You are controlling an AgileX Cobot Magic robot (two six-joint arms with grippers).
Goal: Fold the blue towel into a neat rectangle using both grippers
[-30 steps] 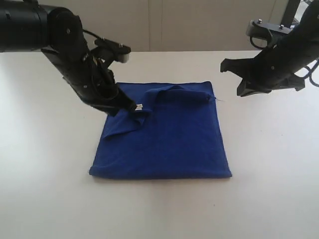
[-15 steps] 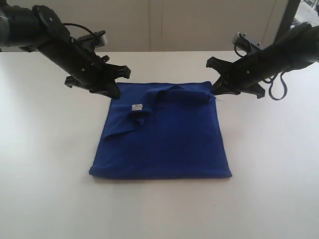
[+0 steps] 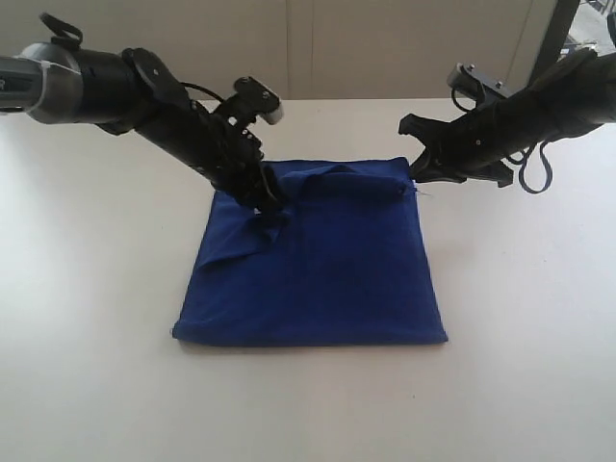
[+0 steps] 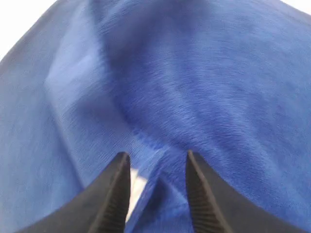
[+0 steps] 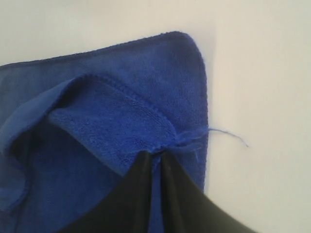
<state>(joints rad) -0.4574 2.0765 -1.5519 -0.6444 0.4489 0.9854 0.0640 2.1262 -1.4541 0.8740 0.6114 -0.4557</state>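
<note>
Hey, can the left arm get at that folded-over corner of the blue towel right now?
Probably yes. The left tool is open right over the folded corner of the blue towel, a finger on each side of the fold, with nothing in the way.

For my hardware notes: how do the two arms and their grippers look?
Both arms are black with rounded joints. The left arm has a silver-grey section, a small pale block near the wrist and thin black cables. The right arm carries a grey metal bracket and a looping black cable. The left gripper and right gripper have narrow, tapering black jaws.
</note>
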